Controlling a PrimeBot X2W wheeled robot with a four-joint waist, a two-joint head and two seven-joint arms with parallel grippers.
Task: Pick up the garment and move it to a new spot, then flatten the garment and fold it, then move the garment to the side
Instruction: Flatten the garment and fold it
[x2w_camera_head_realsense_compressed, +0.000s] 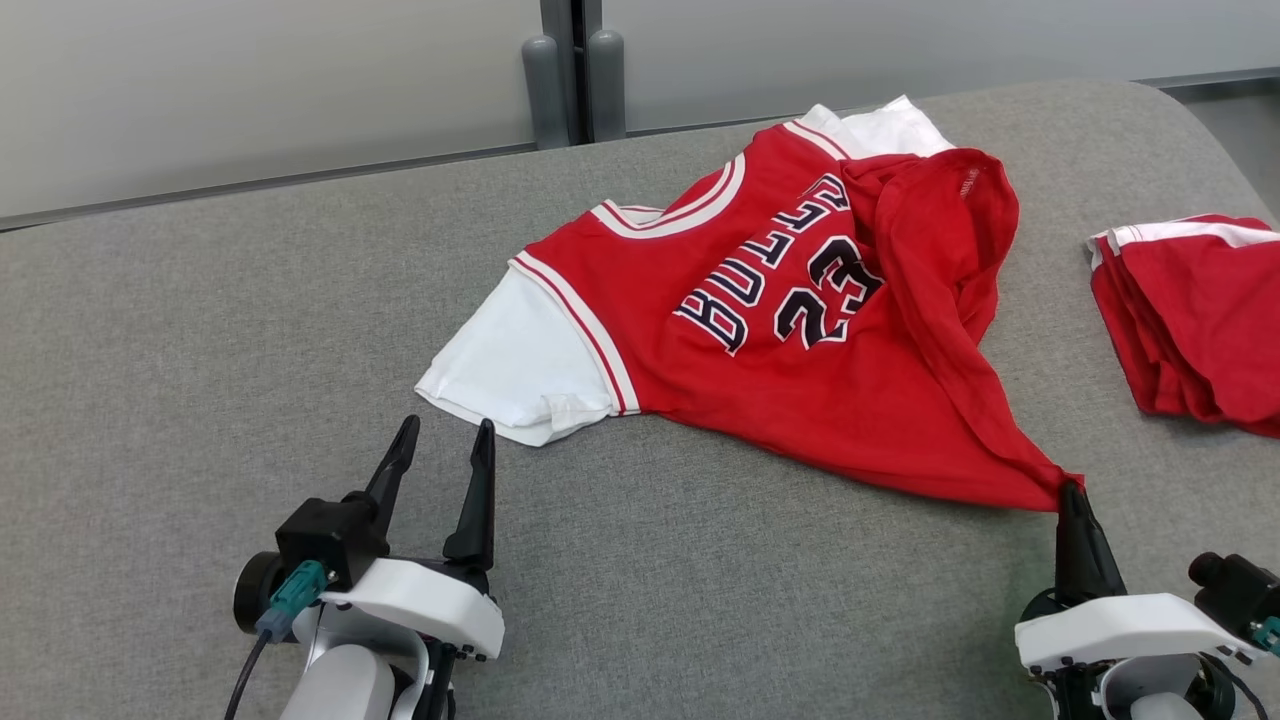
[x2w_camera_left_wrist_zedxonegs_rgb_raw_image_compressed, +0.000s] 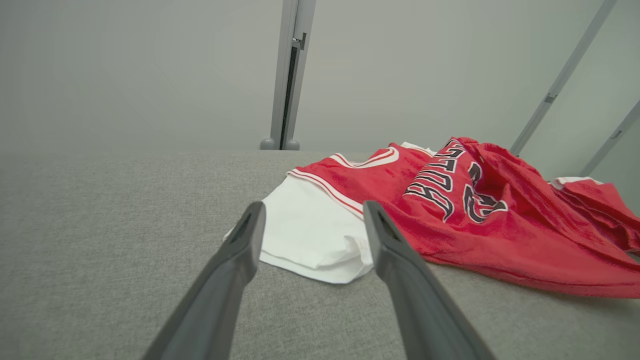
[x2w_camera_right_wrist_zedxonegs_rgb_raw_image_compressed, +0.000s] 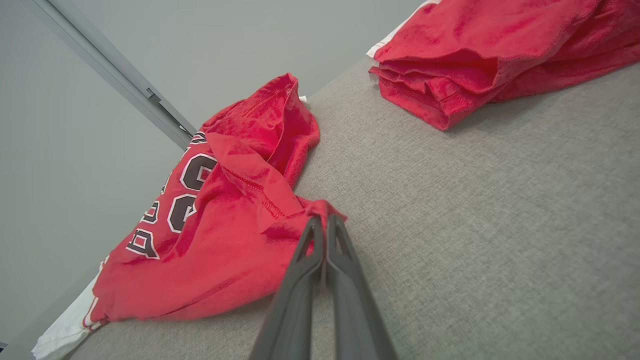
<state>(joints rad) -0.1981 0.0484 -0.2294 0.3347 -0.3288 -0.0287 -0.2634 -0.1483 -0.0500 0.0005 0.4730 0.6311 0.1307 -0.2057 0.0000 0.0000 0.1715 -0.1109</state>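
Okay, right gripper (x2w_camera_head_realsense_compressed: 1070, 492): clamped tight on jersey (x2w_camera_head_realsense_compressed: 800, 350) hem corner;
left gripper (x2w_camera_head_realsense_compressed: 447, 428): jaws spread wide, empty, near white sleeve (x2w_camera_head_realsense_compressed: 510, 360)

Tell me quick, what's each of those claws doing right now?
Left gripper: open, empty, by the white sleeve.
Right gripper: shut on a corner of the jersey.

The garment (x2w_camera_head_realsense_compressed: 800, 400), a red jersey with white sleeves and dark "23" lettering, lies face up and rumpled. Its right side is folded over itself, and the near hem corner is drawn to a point.
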